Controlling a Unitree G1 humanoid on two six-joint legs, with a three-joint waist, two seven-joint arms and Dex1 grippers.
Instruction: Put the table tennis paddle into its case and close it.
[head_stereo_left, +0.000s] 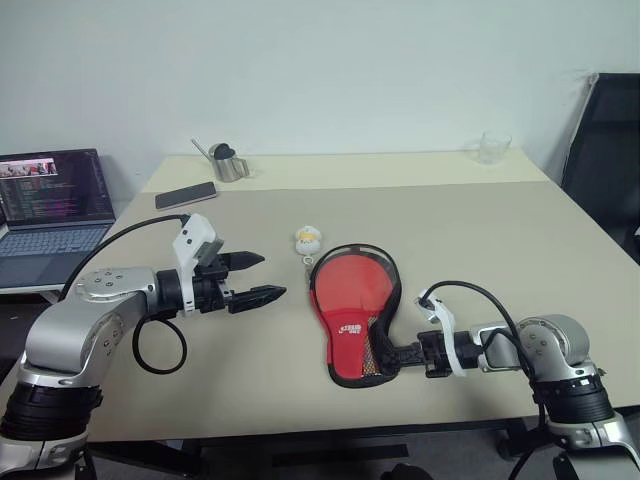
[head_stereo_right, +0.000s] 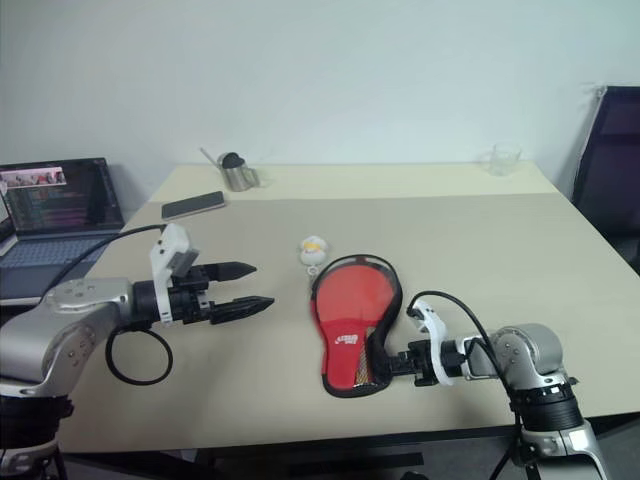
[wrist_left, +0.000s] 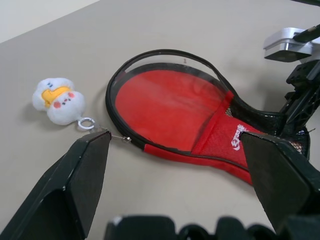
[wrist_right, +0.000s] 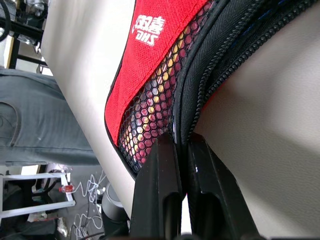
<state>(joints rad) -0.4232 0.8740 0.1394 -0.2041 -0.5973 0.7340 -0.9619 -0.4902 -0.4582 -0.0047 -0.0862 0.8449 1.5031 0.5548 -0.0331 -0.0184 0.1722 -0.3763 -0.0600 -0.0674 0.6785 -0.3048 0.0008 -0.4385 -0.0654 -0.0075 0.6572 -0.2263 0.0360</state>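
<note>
The case (head_stereo_left: 355, 310) lies red side up in the middle of the table, with its white logo and mesh pocket toward me and a clear window inside its black rim (wrist_left: 165, 52) at the round end. Behind the window is a smooth round red face (wrist_left: 170, 107), which looks like the table tennis paddle; the handle is hidden. A white-yellow charm (head_stereo_left: 308, 238) lies just beyond the case. My right gripper (head_stereo_left: 392, 352) is shut on the case's black zip edge (wrist_right: 200, 75) at the narrow end. My left gripper (head_stereo_left: 270, 276) hovers open to the left of the case, holding nothing.
An open laptop (head_stereo_left: 55, 200) sits off the table's left side. A phone (head_stereo_left: 186, 194) and a metal cup (head_stereo_left: 228, 162) are at the back left, and a clear glass (head_stereo_left: 493, 148) is at the back right. A black chair (head_stereo_left: 605, 150) stands to the right.
</note>
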